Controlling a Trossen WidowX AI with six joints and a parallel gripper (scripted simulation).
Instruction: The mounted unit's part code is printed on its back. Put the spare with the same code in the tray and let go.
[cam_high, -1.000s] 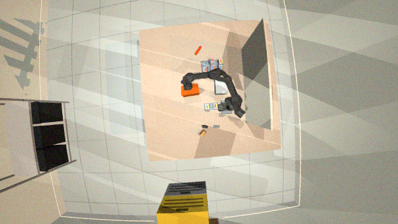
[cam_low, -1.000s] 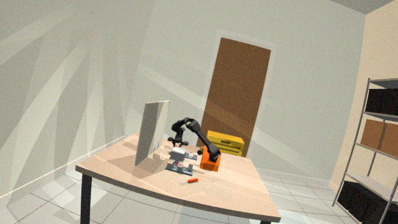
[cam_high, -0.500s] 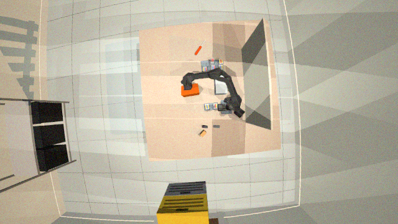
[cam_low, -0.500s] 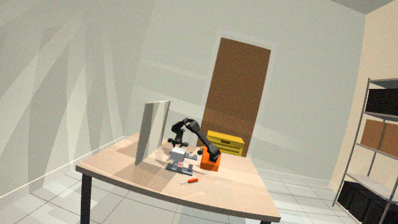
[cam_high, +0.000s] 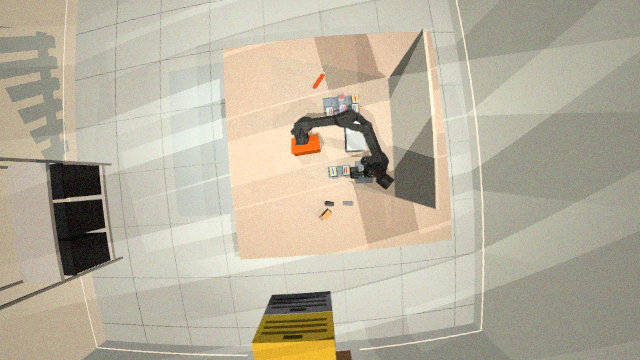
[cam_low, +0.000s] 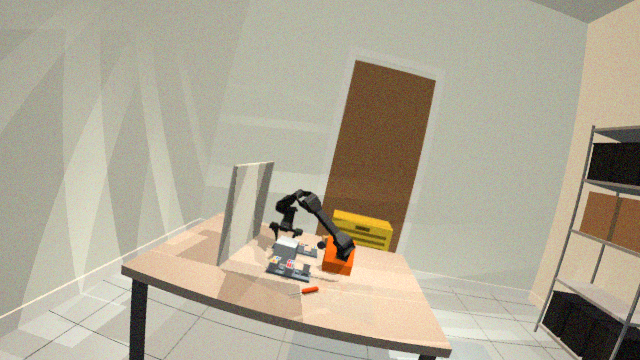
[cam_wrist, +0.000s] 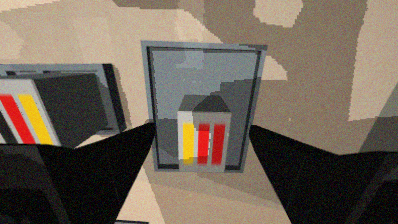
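The spare (cam_wrist: 204, 142), a grey block with one yellow and two red stripes on its face, stands inside the grey tray (cam_wrist: 200, 65), near the tray's near edge. My gripper (cam_wrist: 202, 129) (cam_low: 286, 235) is open, with its fingers apart on either side of the spare and not touching it. Another spare (cam_wrist: 42, 112), with black, red and yellow stripes, stands in a rack left of the tray. A grey box with a pale top (cam_high: 355, 140) (cam_low: 286, 248) stands mid-table, probably the mounted unit. Its back code does not show.
A tall panel (cam_high: 412, 125) (cam_low: 245, 210) stands beside the arm. A second rack (cam_low: 288, 271) holds several striped blocks. A red-handled screwdriver (cam_high: 318, 81) (cam_low: 310, 290) and small loose parts, including an orange one (cam_high: 325, 214), lie on the table. The arm's base is orange (cam_high: 306, 147).
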